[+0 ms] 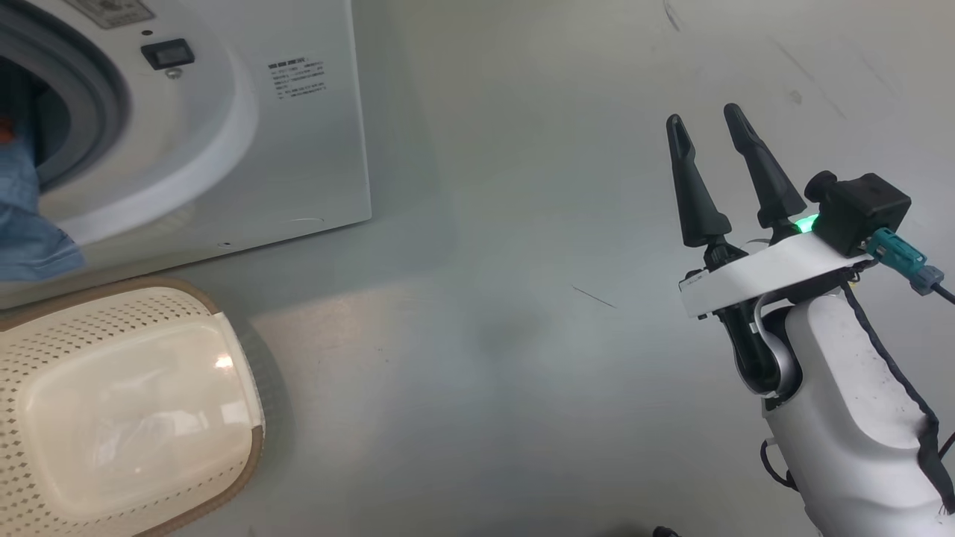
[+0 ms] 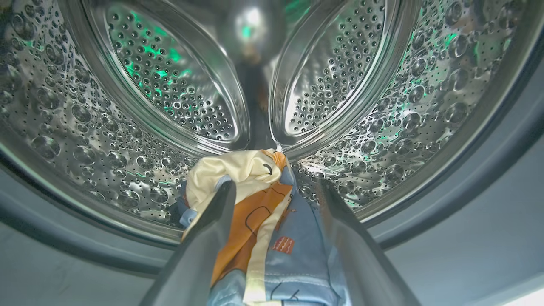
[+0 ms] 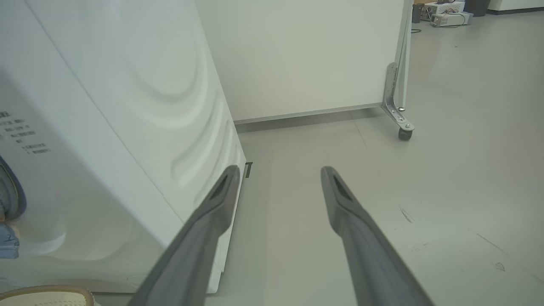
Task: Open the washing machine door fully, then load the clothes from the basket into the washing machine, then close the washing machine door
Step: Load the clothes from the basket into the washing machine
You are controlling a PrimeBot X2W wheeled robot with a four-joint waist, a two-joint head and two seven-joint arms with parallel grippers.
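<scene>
Head view: the right gripper point(image 1: 704, 115), at 3 o'clock, is spread and empty. The clothes point(image 1: 26, 224) hang from the washing machine point(image 1: 298, 149) at 9 o'clock, well apart from it.

Left wrist view: the left gripper point(image 2: 276, 185) is released, and the clothes lie between its fingers toward 6 o'clock, on the drum point(image 2: 170, 85).

Right wrist view: the right gripper is spread over the floor point(image 3: 425, 170), with the washing machine at 9 o'clock.

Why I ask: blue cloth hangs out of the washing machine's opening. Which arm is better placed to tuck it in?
Left. The left gripper stands open inside the drum with the clothes between its fingers. The right gripper hangs open over floor, beside the washing machine.
</scene>
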